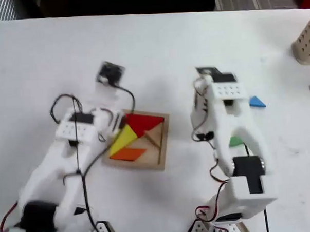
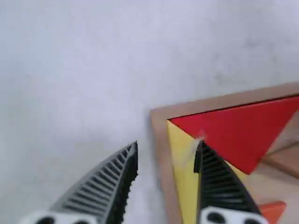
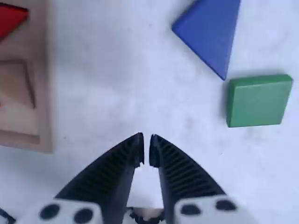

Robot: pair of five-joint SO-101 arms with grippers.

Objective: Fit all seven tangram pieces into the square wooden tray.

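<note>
– Left gripper (image 2: 167,148), how does it stand?
– It is partly open and holds nothing. It sits over one corner of the tray (image 2: 158,140), and the wooden rim passes between its two sides. One finger (image 2: 117,184) is outside the tray, above the white table (image 2: 70,70). The other finger (image 2: 217,186) is inside, above the yellow piece (image 2: 183,172). Whether this tip touches the yellow piece, I cannot tell.
– Which pieces lie in the tray?
– I can see three. From that corner the red triangle (image 2: 238,135) lies along one rim and the yellow piece along the other, with their edges touching. The orange piece (image 2: 273,210) lies farther inside, beside the yellow one. Bare wood of the tray floor shows next to the red triangle.
– And the right gripper (image 3: 145,149)?
– It is almost closed, with only a thin slit between the tips and nothing in it. It hangs over the table outside the tray, between the tray and two loose pieces.
– Which ones?
– A blue triangle (image 3: 210,30) and a green square (image 3: 257,100). They lie flat on the table, well apart from the tray, near each other but not touching.
– Anything else?
– A wooden block with holes (image 1: 306,45) stands at the table edge, far from the tray, on the side of the loose pieces.
</note>
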